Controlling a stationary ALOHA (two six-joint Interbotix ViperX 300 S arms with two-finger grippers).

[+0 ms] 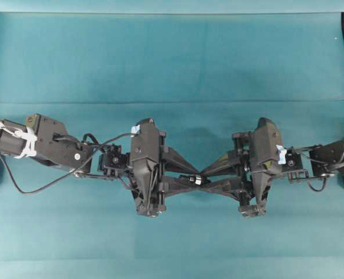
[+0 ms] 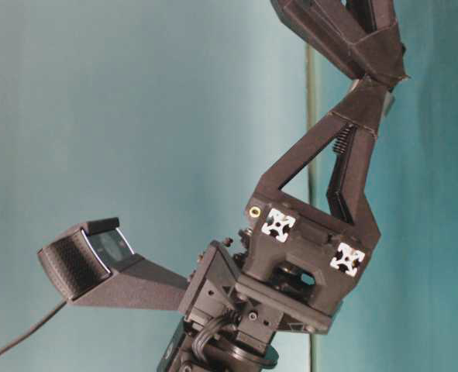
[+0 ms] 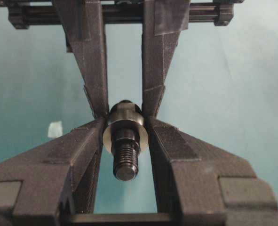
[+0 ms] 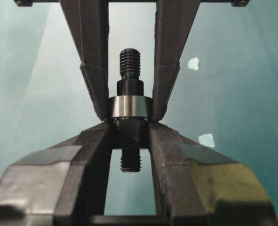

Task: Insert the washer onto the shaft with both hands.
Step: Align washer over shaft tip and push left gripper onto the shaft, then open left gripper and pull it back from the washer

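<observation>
Silvery washer on dark grey shaft (threads near black), teal table

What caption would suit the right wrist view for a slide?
Both grippers meet tip to tip: right gripper clamps the dark shaft, and the silvery washer sits on it between left fingers.

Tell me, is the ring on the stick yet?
Done: the washer already sits around the shaft, with threads poking out both sides. In hand: the left gripper pinches the washer and the right gripper pinches the shaft. Left: probably just letting go.
</observation>
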